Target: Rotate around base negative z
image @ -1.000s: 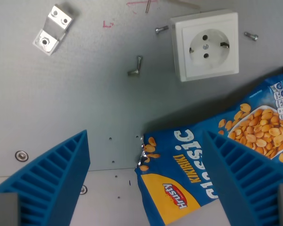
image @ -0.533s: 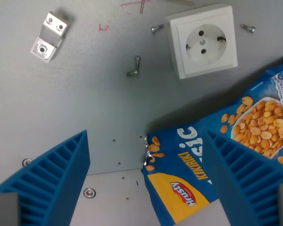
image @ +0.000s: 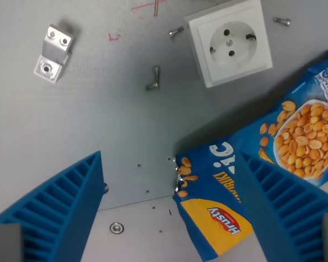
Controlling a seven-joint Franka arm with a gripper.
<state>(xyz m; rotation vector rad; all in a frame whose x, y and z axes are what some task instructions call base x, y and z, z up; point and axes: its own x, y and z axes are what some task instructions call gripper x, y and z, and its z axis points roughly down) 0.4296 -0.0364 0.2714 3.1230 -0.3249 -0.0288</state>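
gripper [image: 169, 213] spread wide with nothing held, peanut bag [image: 262, 180] at 4 o'clock, white socket [image: 229, 42] at 1 o'clock, metal bracket [image: 52, 53] at 10 o'clock

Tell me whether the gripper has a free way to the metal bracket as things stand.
Probably yes. The metal bracket lies alone on bare table at the wrist view's upper left, nothing on it or touching it. The gripper is open and holds nothing; the peanut bag lies to the other side.
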